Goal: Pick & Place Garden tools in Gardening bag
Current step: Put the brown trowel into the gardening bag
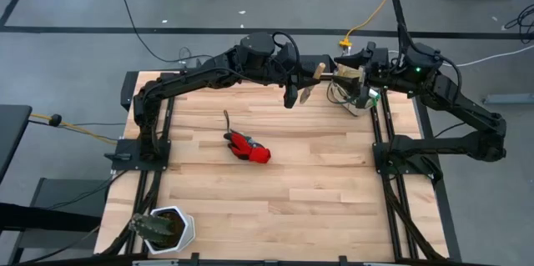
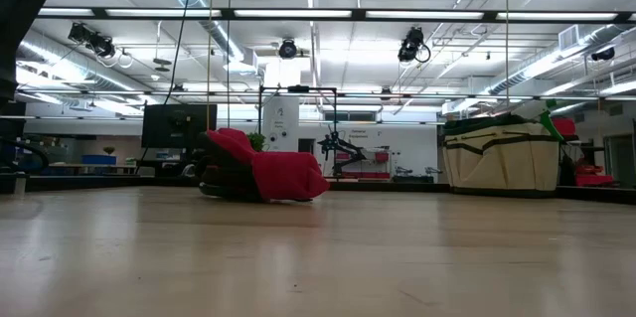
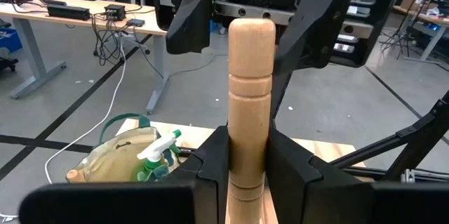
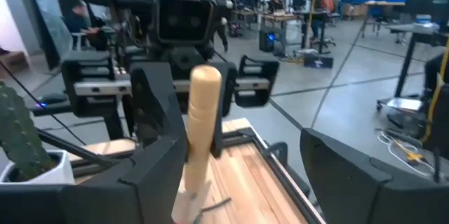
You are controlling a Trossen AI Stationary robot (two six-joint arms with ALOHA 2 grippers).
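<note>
Left hand [image 3: 247, 175]: clamped on wooden-handled tool [image 3: 250, 97], held just before the right hand.
Right hand [image 4: 266, 175]: spread wide just short of the handle, bag [image 1: 355, 91] just below.
Done: sprayer [image 3: 158, 155] bagged.
Left: glove [image 1: 248, 146] and a tool [image 1: 226, 120] on worktop [image 1: 317, 183].

Seen from above, the left gripper [image 1: 302, 82] held a wooden-handled hand tool [image 1: 313, 77] above the far part of the wooden bench [image 1: 275, 191], its handle pointing up beside the right gripper [image 1: 346, 72], which stood open just beside it over the gardening bag [image 1: 359, 95] at the far right edge. A red glove [image 1: 249, 147] lay mid-bench beside a slim tool [image 1: 226, 120]. A white pot with a dark plant [image 1: 164, 229] stood at the near left corner.
</note>
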